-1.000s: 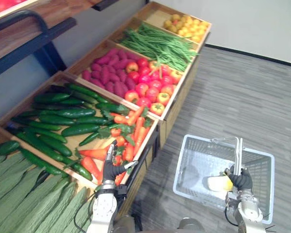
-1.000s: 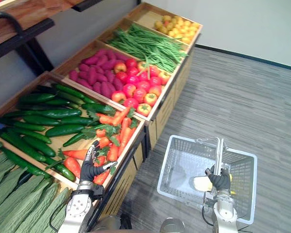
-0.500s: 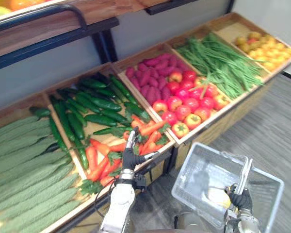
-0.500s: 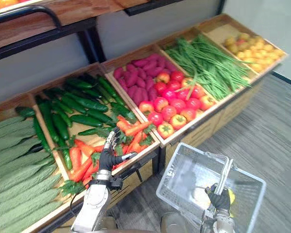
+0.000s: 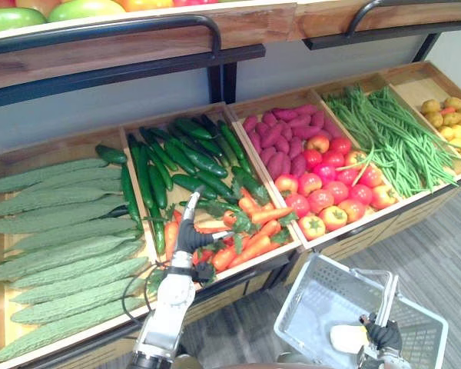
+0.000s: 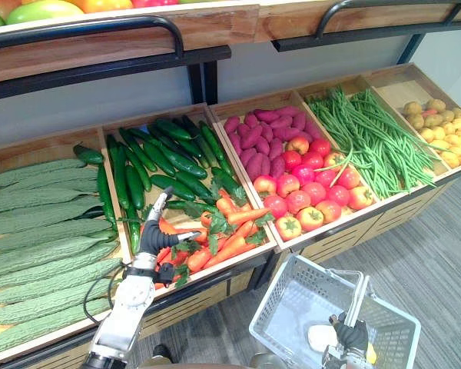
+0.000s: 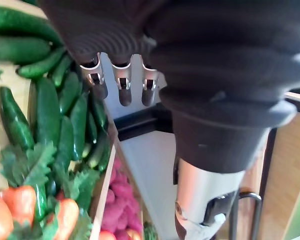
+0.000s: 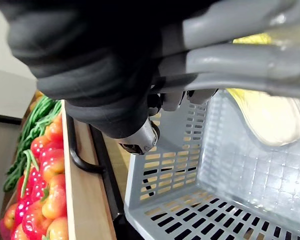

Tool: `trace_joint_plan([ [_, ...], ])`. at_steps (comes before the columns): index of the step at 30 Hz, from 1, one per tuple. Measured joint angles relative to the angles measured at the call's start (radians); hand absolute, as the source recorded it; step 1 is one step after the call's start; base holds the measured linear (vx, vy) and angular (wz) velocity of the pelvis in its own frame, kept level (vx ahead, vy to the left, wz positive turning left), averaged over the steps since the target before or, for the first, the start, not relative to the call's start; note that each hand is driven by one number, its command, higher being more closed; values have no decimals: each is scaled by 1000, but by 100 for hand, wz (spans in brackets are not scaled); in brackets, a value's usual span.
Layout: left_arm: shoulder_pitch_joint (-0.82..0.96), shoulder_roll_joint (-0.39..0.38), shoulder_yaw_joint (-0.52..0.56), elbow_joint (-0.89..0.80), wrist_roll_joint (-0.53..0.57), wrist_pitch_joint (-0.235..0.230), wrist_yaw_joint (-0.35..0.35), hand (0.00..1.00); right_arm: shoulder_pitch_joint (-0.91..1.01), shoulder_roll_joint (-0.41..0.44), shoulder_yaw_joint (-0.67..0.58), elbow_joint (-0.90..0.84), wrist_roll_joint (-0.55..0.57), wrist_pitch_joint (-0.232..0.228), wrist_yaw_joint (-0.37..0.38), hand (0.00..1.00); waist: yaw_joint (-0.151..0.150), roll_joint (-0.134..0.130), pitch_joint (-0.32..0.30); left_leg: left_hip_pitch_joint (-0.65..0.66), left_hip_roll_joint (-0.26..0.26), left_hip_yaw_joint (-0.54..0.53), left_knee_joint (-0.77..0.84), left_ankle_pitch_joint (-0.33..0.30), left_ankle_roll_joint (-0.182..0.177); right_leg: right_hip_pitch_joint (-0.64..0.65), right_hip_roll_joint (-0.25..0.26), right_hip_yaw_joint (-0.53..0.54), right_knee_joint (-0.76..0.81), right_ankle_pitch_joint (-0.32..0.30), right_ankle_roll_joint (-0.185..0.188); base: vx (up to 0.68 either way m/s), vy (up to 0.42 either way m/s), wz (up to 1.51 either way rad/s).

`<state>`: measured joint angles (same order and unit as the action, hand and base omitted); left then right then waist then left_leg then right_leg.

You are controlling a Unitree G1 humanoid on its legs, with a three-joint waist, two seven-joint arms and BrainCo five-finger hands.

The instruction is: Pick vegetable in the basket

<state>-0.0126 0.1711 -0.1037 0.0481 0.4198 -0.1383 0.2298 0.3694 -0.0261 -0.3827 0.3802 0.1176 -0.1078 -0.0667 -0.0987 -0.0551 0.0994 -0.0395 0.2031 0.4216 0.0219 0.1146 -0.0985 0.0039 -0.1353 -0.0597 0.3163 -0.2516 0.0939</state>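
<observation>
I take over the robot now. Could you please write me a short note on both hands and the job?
Left hand: open, empty, fingers straight, over the carrots.
Right hand: shut on the basket handle; the basket hangs in front of the shelf.
Done: one pale yellow item lies in the basket.
Left to do: probably grasp a carrot and put it in the basket.

The basket [image 5: 301, 309], at 5 o'clock, is cut off by the bottom edge; the right hand [image 5: 384, 336] half hides a pale vegetable [image 5: 344, 338] inside.
</observation>
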Motion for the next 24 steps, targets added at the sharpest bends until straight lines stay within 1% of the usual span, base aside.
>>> trace_joint_plan([
  [2,-39,27,9,68,60,21,12,0,1,-3,-2,1,0,0,8,100,-13,-2,0,7,-21,6,-44,20,8,-1,-8,21,-26,4,6,-99,109,-1],
  [3,-47,30,9,83,73,25,12,0,-1,-3,-2,1,0,0,10,100,-20,-2,1,8,-26,7,-58,27,11,-4,-8,29,-30,4,7,-111,83,2],
  [5,-60,40,8,119,116,36,12,0,-13,-12,-1,1,0,0,21,100,-32,3,6,14,-35,16,-101,45,12,-19,-8,37,-30,8,11,-115,66,-3],
  [6,-75,47,7,145,147,45,12,0,-23,-24,0,1,0,0,28,100,-38,5,18,12,-39,23,-122,53,12,-38,-7,50,-21,8,12,-94,44,-10],
  [8,-85,55,6,159,173,47,11,0,-36,-36,2,0,-1,-1,28,100,-46,9,35,-1,-41,25,-123,53,12,-57,-7,62,-15,10,16,-96,27,-9],
  [9,-90,65,-2,159,187,47,9,0,-49,-48,7,-1,-1,-2,28,100,-51,14,43,-20,-43,27,-123,59,19,-82,-7,69,-5,12,17,-97,23,-12],
  [11,-105,77,-24,164,212,47,9,0,-66,-63,20,-1,-1,-3,27,100,-50,15,65,-39,-44,44,-119,66,24,-121,-7,90,12,17,21,-47,18,-18],
  [12,-120,78,-44,193,225,46,7,0,-74,-66,26,-5,-1,-4,25,100,-51,19,72,-54,-44,47,-117,73,28,-138,-7,94,15,22,23,0,13,-11],
  [14,-141,77,-75,232,238,47,-7,0,-81,-65,36,-11,-2,-4,23,100,-52,15,90,-59,-44,53,-117,78,30,-147,-8,98,20,26,25,16,4,-6],
  [18,-202,79,-135,314,316,45,-11,0,-82,-64,45,-52,-2,-8,20,100,-50,6,128,-69,-44,70,-116,78,30,-169,-7,113,31,27,24,27,-13,-8],
  [21,-306,93,-162,392,389,48,10,0,-89,-65,56,-92,-1,-25,21,100,-51,5,165,-89,-41,76,-97,76,32,-187,-8,119,39,27,25,10,-13,-5],
  [23,-373,108,-177,436,428,59,21,0,-96,-66,78,-102,0,-43,20,100,-51,-3,181,-101,-29,85,-81,64,32,-201,-7,127,45,27,25,4,-44,-9],
  [24,-398,111,-180,447,441,67,31,0,-97,-66,84,-118,1,-43,20,100,-52,-4,186,-112,-29,87,-76,63,33,-211,-6,130,47,27,25,-3,-39,-9],
])
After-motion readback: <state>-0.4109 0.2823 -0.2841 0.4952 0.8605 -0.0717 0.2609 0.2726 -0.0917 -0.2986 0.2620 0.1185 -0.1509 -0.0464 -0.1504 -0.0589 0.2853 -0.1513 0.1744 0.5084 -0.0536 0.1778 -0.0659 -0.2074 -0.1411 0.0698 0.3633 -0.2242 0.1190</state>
